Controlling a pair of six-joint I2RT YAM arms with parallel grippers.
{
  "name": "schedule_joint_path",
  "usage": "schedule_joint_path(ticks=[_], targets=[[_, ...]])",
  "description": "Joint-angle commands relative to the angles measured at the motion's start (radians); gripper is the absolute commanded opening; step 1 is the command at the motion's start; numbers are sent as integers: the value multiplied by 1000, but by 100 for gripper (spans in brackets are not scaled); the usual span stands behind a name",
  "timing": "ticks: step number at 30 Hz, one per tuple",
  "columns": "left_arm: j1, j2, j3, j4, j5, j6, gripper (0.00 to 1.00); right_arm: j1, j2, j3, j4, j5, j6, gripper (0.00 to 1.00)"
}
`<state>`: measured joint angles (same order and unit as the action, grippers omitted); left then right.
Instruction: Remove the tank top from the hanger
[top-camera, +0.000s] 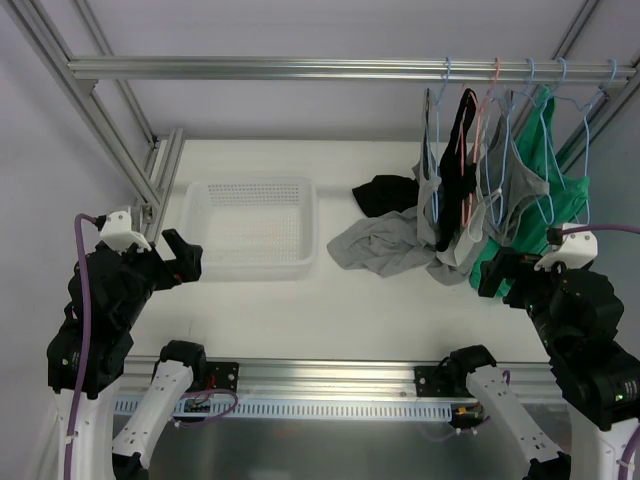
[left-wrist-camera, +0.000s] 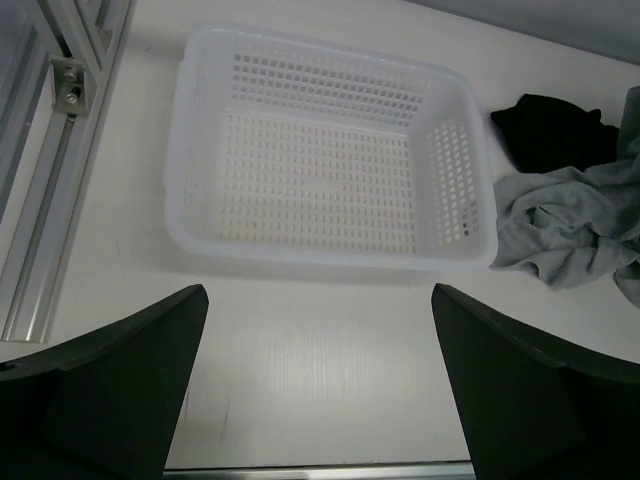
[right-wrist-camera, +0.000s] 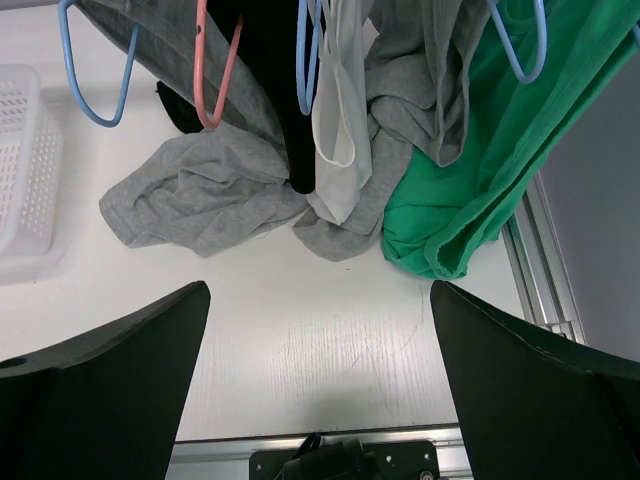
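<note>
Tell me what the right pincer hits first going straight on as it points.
Probably the clothes hanging from the rail, since the open right pincer points more forward than down. Depth is unclear.

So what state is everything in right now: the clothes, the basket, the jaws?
Basket: upright, empty.
Green top: hanging from the rail, hem bunched on the table.
Black top: hanging from the rail.
Grey heap: crumpled on the table.
Black heap: crumpled on the table.
Left jaws: open, empty.
Right jaws: open, empty.
</note>
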<state>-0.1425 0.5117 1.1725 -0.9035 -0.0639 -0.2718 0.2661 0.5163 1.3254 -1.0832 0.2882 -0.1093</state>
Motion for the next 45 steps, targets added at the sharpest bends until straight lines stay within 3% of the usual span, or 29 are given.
schedule_joint_path(ticks=[1, 6, 11, 16, 20, 25, 29, 36, 39, 42, 45], targets=[[4, -2, -4, 11, -19, 2, 99, 4, -6, -2, 42, 20, -6, 100], [4, -1, -1, 14, -17, 2, 99, 5, -30, -6, 69, -12, -27, 100], [4, 5, -4, 12, -11, -3, 99, 5, -15, 23, 143, -162, 2, 99], [4, 2, -16, 11, 12, -4, 99, 4, 210, 266, 143, -407, 22, 99], [4, -4, -33, 12, 27, -12, 99, 5, 410, 432, 123, -449, 25, 98], [6, -4, -76, 14, 62, -32, 99, 25, 612, 593, 106, -312, -45, 83], [4, 4, -111, 17, 92, -47, 99, 68, 728, 630, 147, -184, -101, 70], [4, -9, -151, 26, 73, -52, 99, 111, 875, 635, 201, -41, -139, 58], [4, -15, -155, 28, 70, -50, 98, 117, 896, 609, 241, -5, -141, 45], [4, -22, -158, 29, 72, -49, 99, 124, 883, 568, 284, 14, -132, 24], [4, -25, -163, 34, 73, -50, 99, 125, 878, 546, 315, 5, -118, 16]])
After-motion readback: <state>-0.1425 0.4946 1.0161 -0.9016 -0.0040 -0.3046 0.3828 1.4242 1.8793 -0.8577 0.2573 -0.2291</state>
